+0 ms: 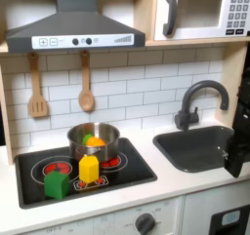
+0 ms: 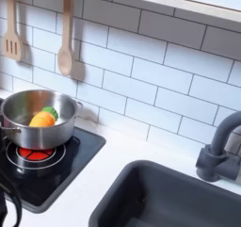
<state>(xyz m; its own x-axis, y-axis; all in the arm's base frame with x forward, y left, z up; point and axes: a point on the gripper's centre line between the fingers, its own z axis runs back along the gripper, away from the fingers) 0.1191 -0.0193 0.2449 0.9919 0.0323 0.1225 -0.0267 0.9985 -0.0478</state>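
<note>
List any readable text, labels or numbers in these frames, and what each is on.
Microwave display: "01:30".
Microwave keypad: button marks, too small and blurred.
Range hood control panel: knobs and a pale patch, nothing readable.
Stove, pot, faucet: no text seen.

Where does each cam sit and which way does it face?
First exterior view: in front of the toy kitchen, slightly above the counter, facing the tiled wall; sees hood, microwave, stove, sink. A dark part at its right edge may be the arm; gripper state unreadable.
Second exterior view: closer and higher, angled down across the counter from the sink side toward the wall; a dark piece at its lower left is unclear.
Shared: pot holding orange and green food, faucet, hanging spatula and spoon.
</note>
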